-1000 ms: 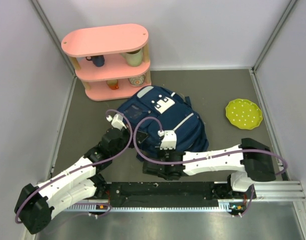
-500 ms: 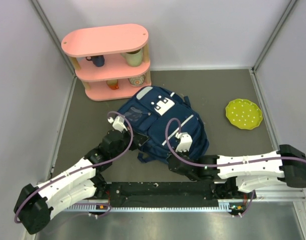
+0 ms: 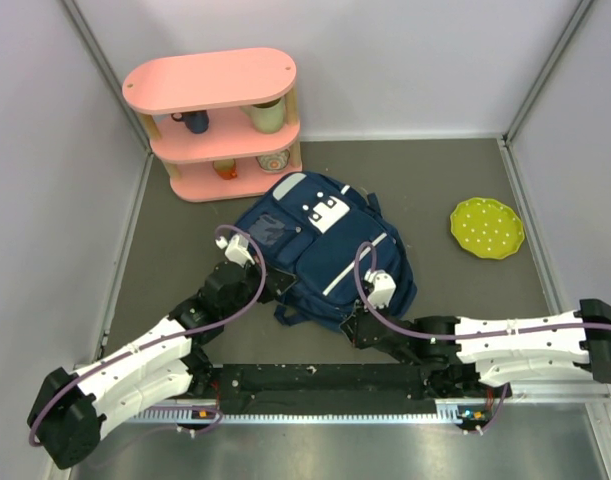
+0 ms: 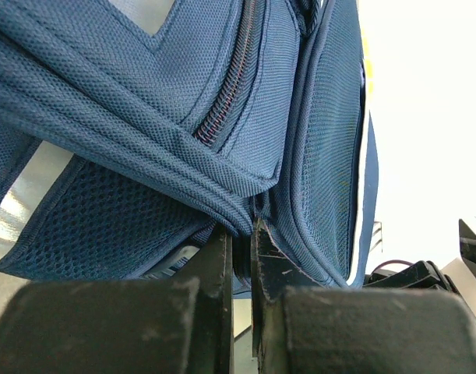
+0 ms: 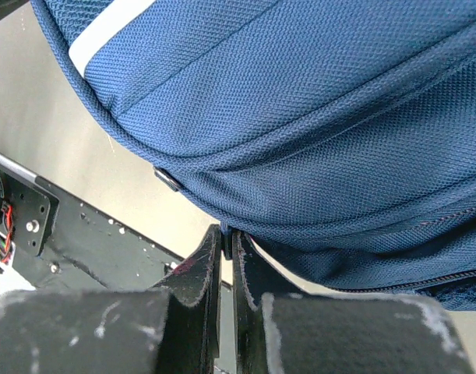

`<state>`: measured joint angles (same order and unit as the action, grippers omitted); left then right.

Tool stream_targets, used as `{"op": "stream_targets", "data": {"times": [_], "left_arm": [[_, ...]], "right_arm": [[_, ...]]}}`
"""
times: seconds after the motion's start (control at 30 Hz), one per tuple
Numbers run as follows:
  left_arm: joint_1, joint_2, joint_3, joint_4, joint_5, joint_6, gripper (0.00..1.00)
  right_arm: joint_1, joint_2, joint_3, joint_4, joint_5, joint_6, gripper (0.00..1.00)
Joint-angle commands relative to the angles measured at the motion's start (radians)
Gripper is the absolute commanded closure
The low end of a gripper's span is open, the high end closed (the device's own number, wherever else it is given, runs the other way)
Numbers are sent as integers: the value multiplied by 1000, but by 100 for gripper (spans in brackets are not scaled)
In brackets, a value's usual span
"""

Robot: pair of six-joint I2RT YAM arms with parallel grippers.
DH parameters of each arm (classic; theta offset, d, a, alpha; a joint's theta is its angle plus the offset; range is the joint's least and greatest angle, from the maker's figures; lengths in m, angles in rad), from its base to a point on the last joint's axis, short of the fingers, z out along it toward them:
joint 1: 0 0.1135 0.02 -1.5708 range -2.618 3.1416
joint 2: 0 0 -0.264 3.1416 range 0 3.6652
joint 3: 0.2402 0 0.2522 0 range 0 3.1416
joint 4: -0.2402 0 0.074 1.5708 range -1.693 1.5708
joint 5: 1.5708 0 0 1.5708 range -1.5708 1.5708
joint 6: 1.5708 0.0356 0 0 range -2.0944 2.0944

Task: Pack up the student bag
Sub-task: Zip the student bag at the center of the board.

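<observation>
Down at the near edge, both arms reach out low from the black rail [image 3: 325,380]. Closest to us, the right fingers [image 5: 216,253] are pressed together to a sliver, nipping the piped seam along the near right edge of the student bag [image 3: 320,245]. From the right wrist the navy fabric bulges just above the tips, a white stripe runs off at upper left, and the grey table [image 3: 455,290] shows below.

A little further in, on the bag's left side, the left fingers [image 4: 224,253] are closed down just as narrow, with a fold of navy cloth drawn into the gap between them. A zip line runs up the panel above, and there's mesh at lower left.

The bag itself lies in the middle of the table, front pockets and white patches facing up, its pale-patched end pointing toward the back wall.

Out to the right, well apart from the bag, sits a yellow-green dotted plate [image 3: 487,228]. At the far left by the back wall stands the pink shelf [image 3: 213,125], near the bag's far end. It has a dark mug [image 3: 195,122] and a pale cup [image 3: 268,115] on its middle tier, and two small items below that I cannot make out.
</observation>
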<state>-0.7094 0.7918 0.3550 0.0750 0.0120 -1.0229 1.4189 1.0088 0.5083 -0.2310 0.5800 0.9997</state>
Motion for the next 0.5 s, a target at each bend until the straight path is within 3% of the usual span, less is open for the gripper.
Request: {"op": "stream_targets", "data": {"times": [0.0, 0.13, 0.27, 0.47], "left_arm": [[1, -16, 1, 45, 34, 34, 100], [1, -39, -5, 31, 10, 70, 100], [21, -72, 73, -174, -56, 254, 100], [180, -60, 111, -257, 40, 411, 100]], "right_arm": [[-24, -26, -17, -63, 61, 2, 100], [-41, -39, -14, -93, 49, -6, 100], [-130, -53, -24, -103, -164, -221, 100], [-144, -131, -57, -106, -223, -329, 100]]}}
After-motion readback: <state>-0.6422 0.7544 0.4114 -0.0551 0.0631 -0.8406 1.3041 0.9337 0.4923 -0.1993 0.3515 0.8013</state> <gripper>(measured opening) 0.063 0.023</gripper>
